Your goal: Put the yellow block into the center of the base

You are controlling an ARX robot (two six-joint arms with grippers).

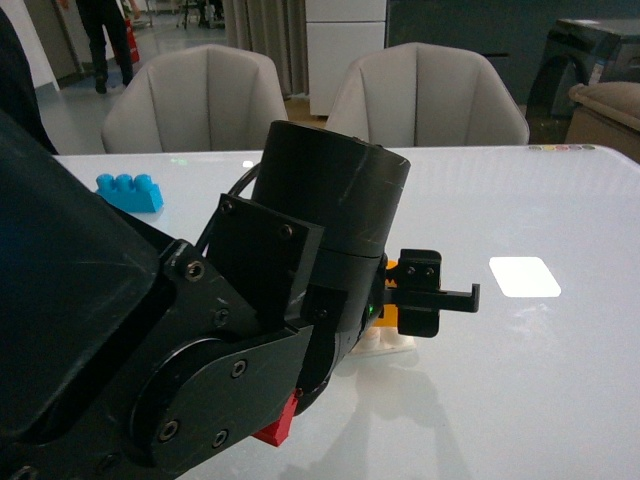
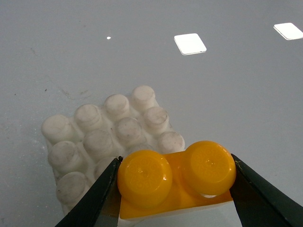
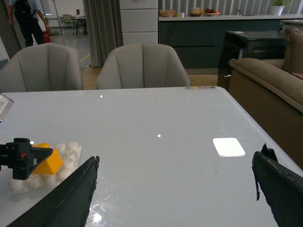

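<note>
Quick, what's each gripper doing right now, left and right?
Left gripper: closed on the small yellow-orange plastic two-stud block.
Right gripper: open, holding nothing.

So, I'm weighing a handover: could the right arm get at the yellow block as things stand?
Probably not cleanly. The left gripper is shut on the yellow block at the base, covering both its ends. The right gripper hangs open, with bare table between.

Left claw (image 1: 437, 293) seemingly around yellow block (image 1: 387, 313)
</note>
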